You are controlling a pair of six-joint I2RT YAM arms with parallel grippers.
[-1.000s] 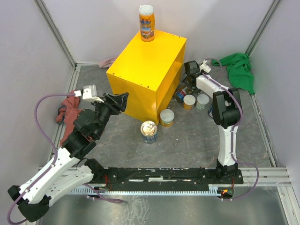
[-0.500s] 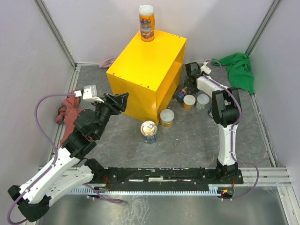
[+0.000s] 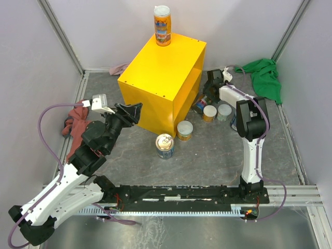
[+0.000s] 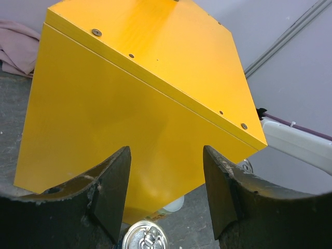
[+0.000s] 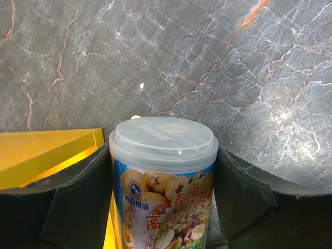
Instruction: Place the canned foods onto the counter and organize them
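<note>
At the open shelved side of the counter (image 3: 155,88): right hand (image 5: 163,155), clamped on a tall orange can (image 5: 163,181). Its fingers (image 5: 72,207) press both flanks below the clear lid. The can is on its side, just beside the yellow wall, and is judged to be bound for a shelf or the top. Whether it rests on the tabletop (image 5: 233,62) cannot be seen.

On the counter's flat top, far corner: second tall orange can (image 3: 162,25), upright. Standing at the back edge, it leaves the rest of the top for others.

On the tabletop, at the counter's foot: wide blue can (image 3: 165,145), silver top up, with a short white-lidded can (image 3: 184,129) just beside it. Another short can (image 3: 209,112) and a grey-lidded short can (image 3: 224,111) stand near the right arm (all unplaced).

Facing the counter's closed side: left hand (image 4: 166,153), jaws apart and empty. The blue can lies below it, a likely next pick.
</note>
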